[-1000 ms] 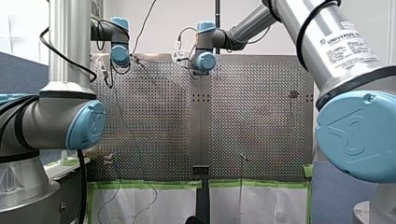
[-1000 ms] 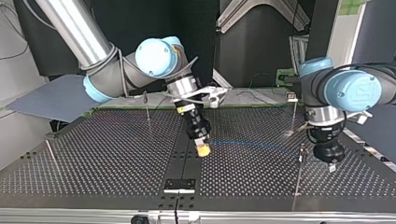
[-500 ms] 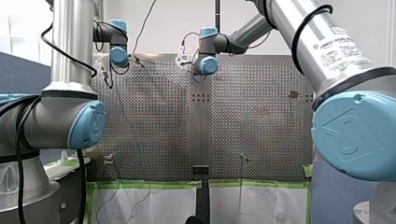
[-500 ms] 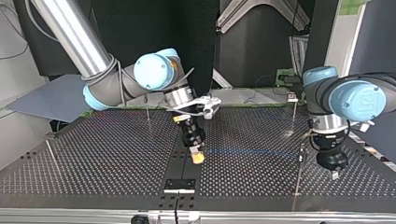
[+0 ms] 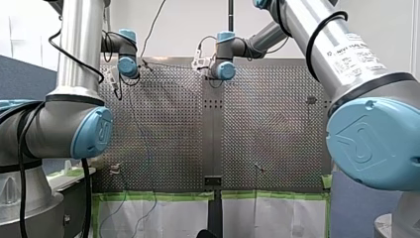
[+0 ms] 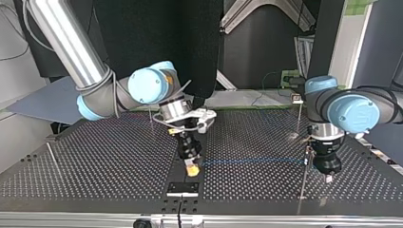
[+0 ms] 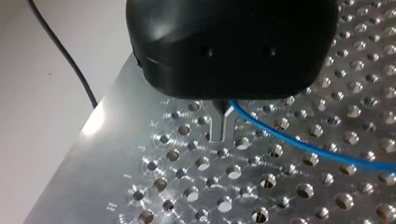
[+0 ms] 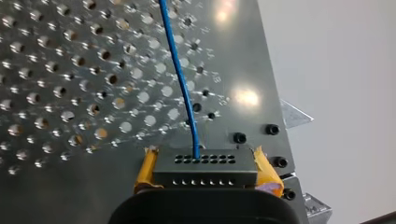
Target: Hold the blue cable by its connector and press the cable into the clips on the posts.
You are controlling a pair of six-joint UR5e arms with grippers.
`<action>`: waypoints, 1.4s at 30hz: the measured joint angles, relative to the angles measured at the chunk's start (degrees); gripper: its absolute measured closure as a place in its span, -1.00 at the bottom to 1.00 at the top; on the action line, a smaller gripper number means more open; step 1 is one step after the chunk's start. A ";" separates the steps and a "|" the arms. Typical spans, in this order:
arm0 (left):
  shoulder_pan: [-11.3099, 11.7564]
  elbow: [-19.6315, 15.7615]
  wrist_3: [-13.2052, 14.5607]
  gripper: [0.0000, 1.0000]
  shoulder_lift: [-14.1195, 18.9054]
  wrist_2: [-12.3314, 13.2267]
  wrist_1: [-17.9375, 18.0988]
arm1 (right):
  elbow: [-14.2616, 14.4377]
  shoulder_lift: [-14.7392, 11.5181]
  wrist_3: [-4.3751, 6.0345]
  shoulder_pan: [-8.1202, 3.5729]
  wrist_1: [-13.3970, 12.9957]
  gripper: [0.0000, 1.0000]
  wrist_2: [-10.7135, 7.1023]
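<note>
In the right wrist view my right gripper (image 8: pixel 208 175) is shut, its yellow pads (image 8: pixel 145 170) clamped on a grey connector block (image 8: pixel 205 164) from which the blue cable (image 8: pixel 180 79) runs out over the perforated table. The top view shows that gripper (image 6: pixel 191 168) low at the table's middle, near the front edge. From it the blue cable (image 6: pixel 252 161) stretches to my left gripper (image 6: pixel 327 178) at that view's right. My left gripper's (image 7: pixel 223 127) metal fingers are pressed together, and the blue cable (image 7: pixel 303 145) leaves from between them.
Thin posts stand on the table: one (image 6: pixel 303 183) right beside my left gripper, one with a clip (image 6: pixel 297 99) further back, others (image 6: pixel 150 113) (image 6: pixel 52 159) at the top view's left. A small black plate (image 6: pixel 182 188) lies just ahead of my right gripper.
My right gripper has come down and toward the top view's front edge with the connector. My left gripper has shifted toward the nearby post. The cable now lies lower and straighter.
</note>
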 joint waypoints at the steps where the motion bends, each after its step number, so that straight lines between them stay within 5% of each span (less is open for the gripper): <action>1: 0.04 0.02 -0.06 1.00 -0.03 0.03 0.05 | -0.09 0.05 0.04 -0.14 0.03 1.00 -0.20; 6: 0.12 0.05 -0.18 1.00 -0.08 0.27 0.12 | -0.21 0.11 0.08 -0.34 0.56 1.00 -0.69; 7: 0.13 0.05 -0.17 0.79 -0.07 0.33 0.13 | -0.21 0.12 0.07 -0.35 0.76 1.00 -0.85; 9: 0.14 0.06 -0.11 0.70 -0.08 0.39 0.15 | -0.22 0.12 0.05 -0.35 1.02 1.00 -1.13; 11: 0.15 0.07 -0.13 0.21 -0.09 0.37 0.15 | -0.22 0.13 0.06 -0.36 1.20 1.00 -1.44; 18: 0.29 0.06 -0.97 -0.37 -0.10 0.68 -0.03 | -0.22 0.14 0.04 -0.31 1.57 1.00 -1.87; 20: 0.38 0.05 -1.36 -0.76 -0.09 1.18 -0.05 | -0.22 0.14 0.03 -0.25 1.70 1.00 -1.89; 22: 0.50 0.03 -1.61 -0.95 -0.10 1.55 -0.24 | -0.22 0.14 0.03 -0.17 1.85 1.00 -1.89; 42: 0.69 -0.19 -4.34 -1.00 1.82 0.60 -6.67 | -0.21 0.13 -0.06 0.00 2.82 1.00 -1.89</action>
